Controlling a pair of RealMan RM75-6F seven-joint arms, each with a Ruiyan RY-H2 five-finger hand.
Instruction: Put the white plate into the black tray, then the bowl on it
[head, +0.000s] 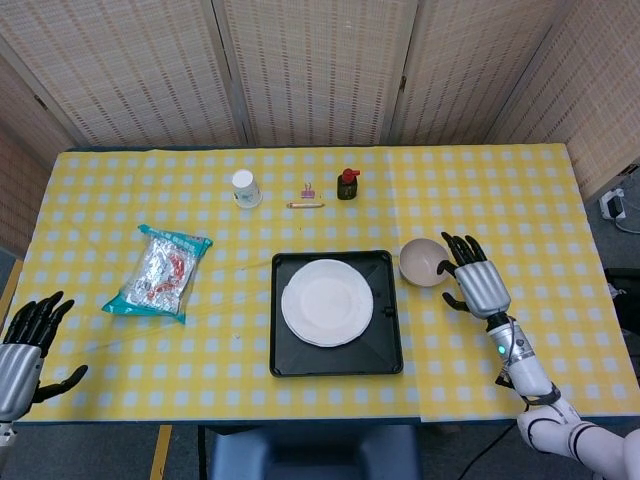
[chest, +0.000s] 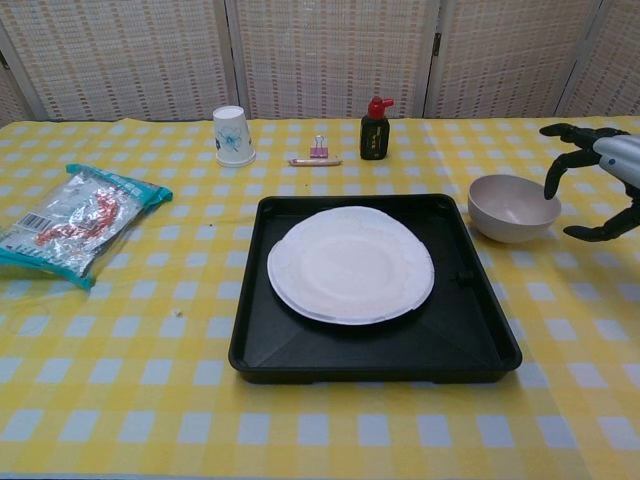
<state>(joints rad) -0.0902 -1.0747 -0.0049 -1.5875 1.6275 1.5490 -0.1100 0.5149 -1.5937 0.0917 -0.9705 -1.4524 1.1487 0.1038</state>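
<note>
The white plate (head: 327, 302) (chest: 350, 264) lies flat inside the black tray (head: 387, 350) (chest: 480, 340), toward its left and far side. The beige bowl (head: 422, 263) (chest: 512, 207) stands upright on the tablecloth just right of the tray's far right corner. My right hand (head: 476, 283) (chest: 603, 160) hovers open just right of the bowl, fingers spread, holding nothing. My left hand (head: 25, 345) sits open at the table's near left edge, far from everything; the chest view does not show it.
A snack packet (head: 161, 272) (chest: 70, 222) lies at the left. Along the far side stand an upturned paper cup (head: 244, 187) (chest: 233, 135), a pink binder clip with a pencil (head: 307, 197) (chest: 316, 155), and a small dark bottle with red cap (head: 347, 184) (chest: 375, 130).
</note>
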